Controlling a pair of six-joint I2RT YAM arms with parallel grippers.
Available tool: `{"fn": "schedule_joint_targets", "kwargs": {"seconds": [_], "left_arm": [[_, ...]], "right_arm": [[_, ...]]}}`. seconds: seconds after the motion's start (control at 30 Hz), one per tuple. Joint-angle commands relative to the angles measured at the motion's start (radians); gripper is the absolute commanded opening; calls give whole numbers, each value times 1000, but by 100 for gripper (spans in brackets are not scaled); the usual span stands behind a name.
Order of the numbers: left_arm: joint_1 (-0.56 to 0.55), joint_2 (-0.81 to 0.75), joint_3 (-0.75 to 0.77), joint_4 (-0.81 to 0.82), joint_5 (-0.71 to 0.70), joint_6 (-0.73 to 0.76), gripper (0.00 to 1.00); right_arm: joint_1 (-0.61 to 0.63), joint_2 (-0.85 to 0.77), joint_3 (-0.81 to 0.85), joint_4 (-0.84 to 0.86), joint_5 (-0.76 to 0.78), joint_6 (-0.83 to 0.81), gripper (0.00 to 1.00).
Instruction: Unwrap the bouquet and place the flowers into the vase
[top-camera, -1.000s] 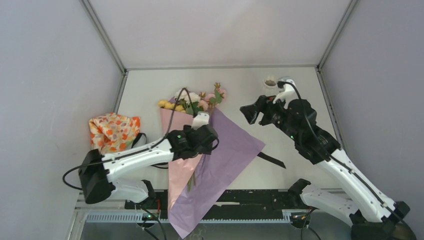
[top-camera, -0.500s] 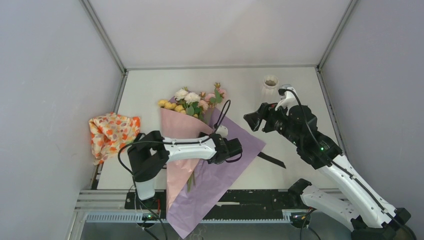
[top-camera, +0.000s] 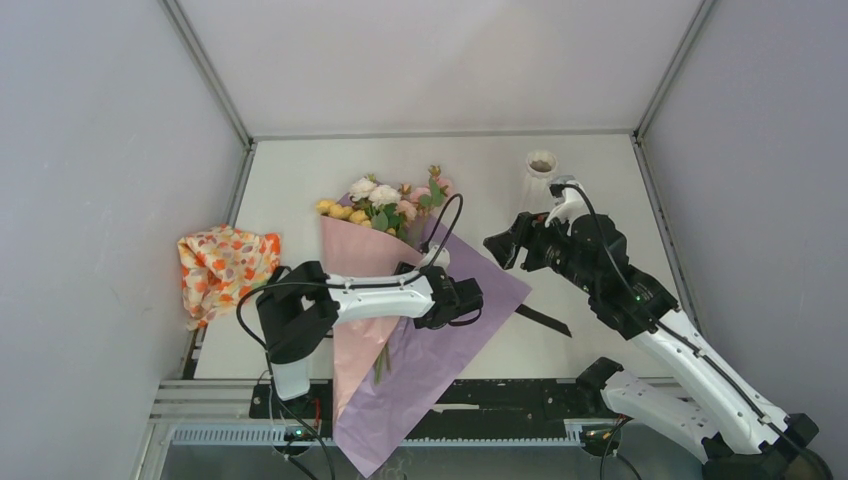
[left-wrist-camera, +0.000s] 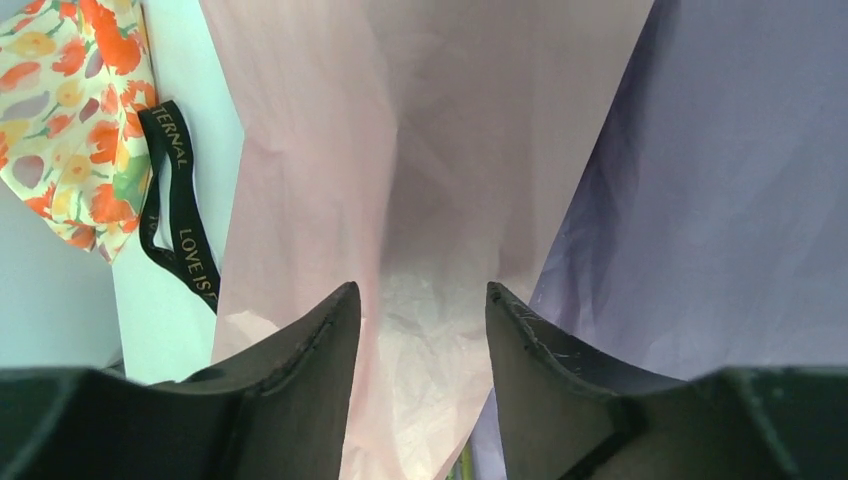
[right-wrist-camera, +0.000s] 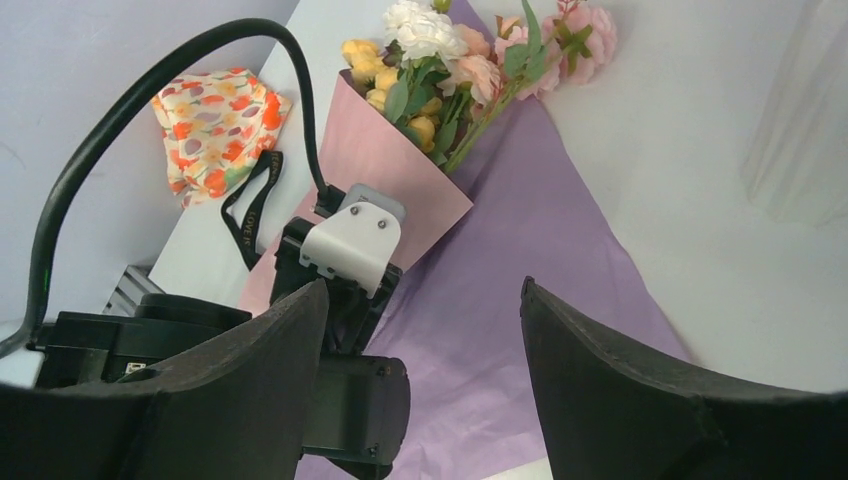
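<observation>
Bouquet (top-camera: 365, 250) lies mid-table, flowers (top-camera: 385, 200) toward the far side, lilac sheet (top-camera: 480, 285) spread beneath. Left gripper (left-wrist-camera: 422, 295) stands parted over the pink paper (left-wrist-camera: 400, 150); contact cannot be confirmed. Right gripper (right-wrist-camera: 423, 290) spread wide, empty, near the vase (top-camera: 541, 172).

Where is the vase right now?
In the overhead view, the vase stands far right on the table, just beyond the right gripper, right of the flowers.

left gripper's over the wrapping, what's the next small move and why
Probably lower the left gripper and close on the pink paper's edge beside the lilac sheet, then peel it off the flowers. Its jaws stand open above that edge, the pink paper is folded over the stems, and the lilac sheet lies flat.
</observation>
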Motion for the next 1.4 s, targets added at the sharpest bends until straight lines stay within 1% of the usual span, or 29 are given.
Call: {"fn": "schedule_joint_targets", "kwargs": {"seconds": [0.0,0.03,0.1,0.13,0.17,0.2,0.27,0.3,0.37,0.4,0.5,0.67,0.77,0.9,0.93,1.0,1.17,1.37], "left_arm": [[8,-35,-3,-15,-53,-42,50],[9,-41,-8,-12,-54,-44,47],[13,-46,-14,-3,-52,-40,44],[19,-46,-13,-3,-42,-33,45],[21,-44,-9,-9,-33,-29,48],[20,-44,-3,-16,-29,-29,53],[17,-51,-1,-16,-14,-25,69],[13,-57,-1,-16,-9,-24,76],[6,-73,-3,-13,6,-12,85],[3,-77,-4,-9,16,-6,88],[3,-78,-17,17,33,16,90],[11,-37,-29,46,52,27,89],[30,-32,-55,98,84,45,89],[60,-40,-80,112,82,46,88],[68,-45,-85,113,78,46,87],[84,-62,-95,115,71,52,80],[111,-119,-116,114,50,51,53],[112,-215,-144,97,33,22,20]], "right_arm": [[-5,-7,-1,58,-21,27,79],[-5,-10,-3,60,-22,28,79],[-5,-14,-5,59,-22,28,79],[-5,-15,-7,58,-23,28,79],[-5,-17,-7,57,-24,28,78],[-5,-18,-7,54,-24,28,78],[-5,-19,-7,53,-24,27,78],[-5,-19,-7,52,-24,28,78],[-4,-18,-7,52,-25,30,78],[-3,-17,-8,55,-26,31,78],[-4,-17,-13,65,-32,34,78],[-4,-17,-13,62,-34,36,78],[-5,-23,-13,60,-30,34,78],[-5,-22,-13,54,-26,33,78],[-5,-22,-15,54,-27,32,78],[-5,-23,-21,61,-29,34,78],[-4,-24,-32,70,-32,41,78],[-4,-21,-43,75,-33,41,77]]}}
